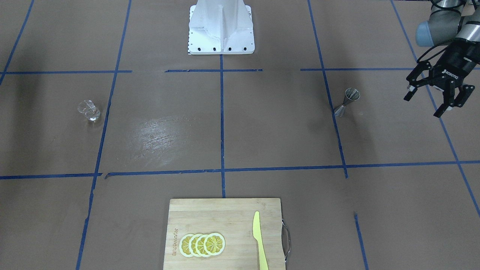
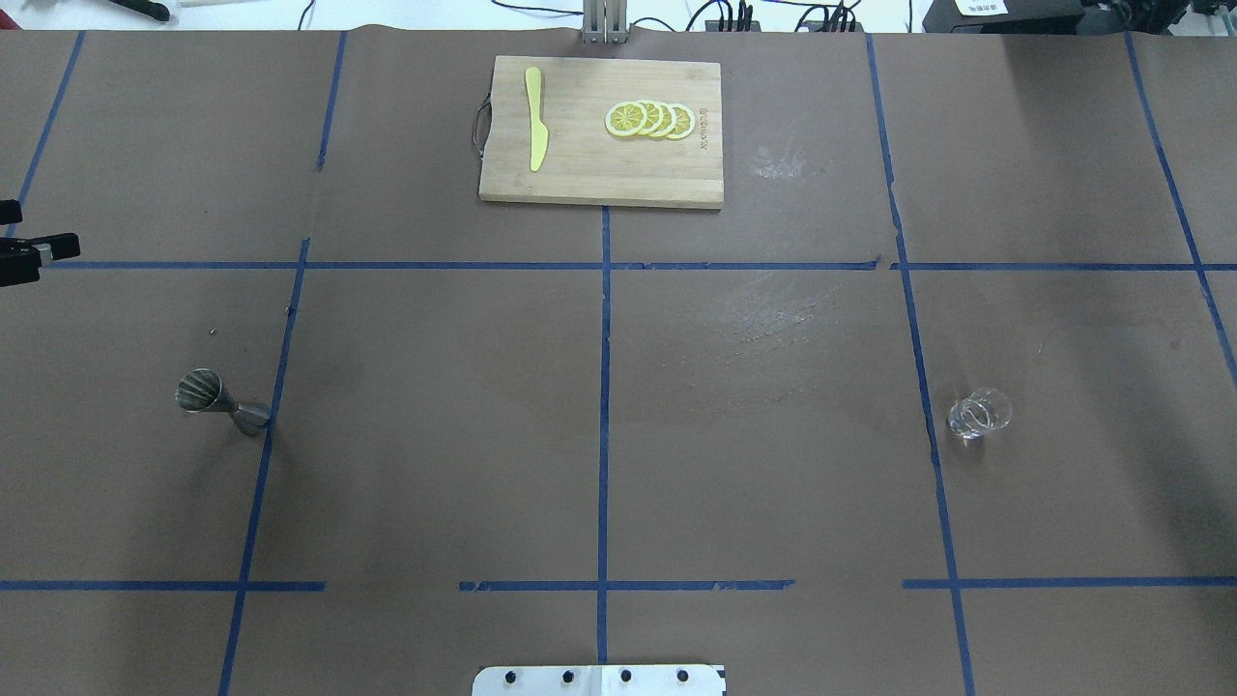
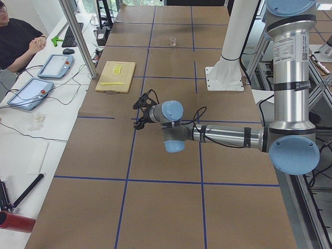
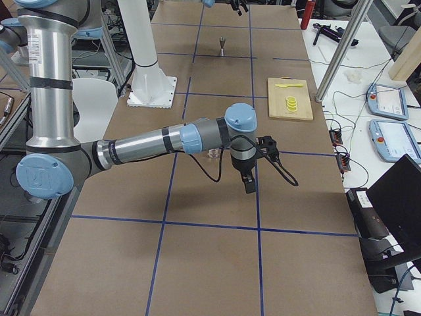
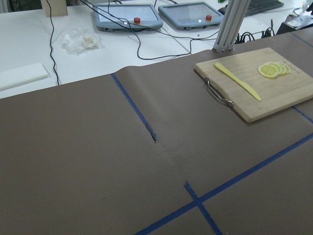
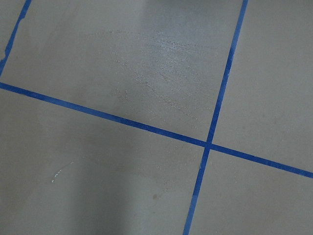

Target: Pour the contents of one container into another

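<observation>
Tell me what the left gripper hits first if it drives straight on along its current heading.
Probably just the brown paper table cover: the left gripper tilts forward and down, and its wrist view shows bare paper ahead. The jigger and cutting board lie off that line.

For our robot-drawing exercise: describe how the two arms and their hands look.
The left arm and right arm are silver-grey tubes with pale blue joint caps and black cables alongside. The left hand is black, two-fingered, with white ROBOTIQ lettering.
</observation>
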`<state>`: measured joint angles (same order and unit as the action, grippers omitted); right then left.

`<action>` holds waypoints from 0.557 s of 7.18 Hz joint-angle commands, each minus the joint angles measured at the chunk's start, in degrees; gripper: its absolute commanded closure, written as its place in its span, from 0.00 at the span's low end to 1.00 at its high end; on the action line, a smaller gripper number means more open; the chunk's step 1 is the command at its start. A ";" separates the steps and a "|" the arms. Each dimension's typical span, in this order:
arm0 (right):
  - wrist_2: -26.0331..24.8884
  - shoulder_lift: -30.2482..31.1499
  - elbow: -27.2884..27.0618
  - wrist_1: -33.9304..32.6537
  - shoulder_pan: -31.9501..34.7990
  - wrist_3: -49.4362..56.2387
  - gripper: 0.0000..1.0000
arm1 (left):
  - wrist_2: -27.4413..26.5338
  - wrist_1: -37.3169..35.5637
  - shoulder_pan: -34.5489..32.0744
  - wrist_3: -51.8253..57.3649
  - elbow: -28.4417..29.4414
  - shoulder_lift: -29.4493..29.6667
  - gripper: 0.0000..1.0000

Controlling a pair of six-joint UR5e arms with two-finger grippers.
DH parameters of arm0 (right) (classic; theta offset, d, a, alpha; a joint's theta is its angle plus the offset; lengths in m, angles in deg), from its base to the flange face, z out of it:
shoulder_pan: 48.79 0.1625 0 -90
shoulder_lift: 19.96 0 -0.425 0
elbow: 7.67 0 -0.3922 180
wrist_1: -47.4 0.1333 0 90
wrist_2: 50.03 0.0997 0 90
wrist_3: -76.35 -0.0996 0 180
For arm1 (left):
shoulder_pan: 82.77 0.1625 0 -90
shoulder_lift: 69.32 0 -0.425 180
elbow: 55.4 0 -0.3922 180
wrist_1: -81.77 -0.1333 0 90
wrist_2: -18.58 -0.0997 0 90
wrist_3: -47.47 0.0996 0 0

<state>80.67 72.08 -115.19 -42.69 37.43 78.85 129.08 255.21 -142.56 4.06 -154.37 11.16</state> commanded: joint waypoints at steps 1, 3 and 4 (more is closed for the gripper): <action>0.00 0.06 0.03 0.00 0.09 0.05 0.00 | -11.65 5.23 8.42 -4.55 -2.72 -3.91 0.00; -0.09 0.06 0.03 0.00 0.09 0.05 0.00 | -29.21 5.24 20.36 -8.52 -2.80 -3.92 0.00; -0.09 0.24 0.03 0.00 0.09 0.05 0.00 | -37.03 5.15 25.11 -8.53 -2.80 -3.92 0.00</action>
<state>80.61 72.20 -115.16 -42.69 37.51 78.88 102.19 260.32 -123.89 -3.65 -157.12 7.30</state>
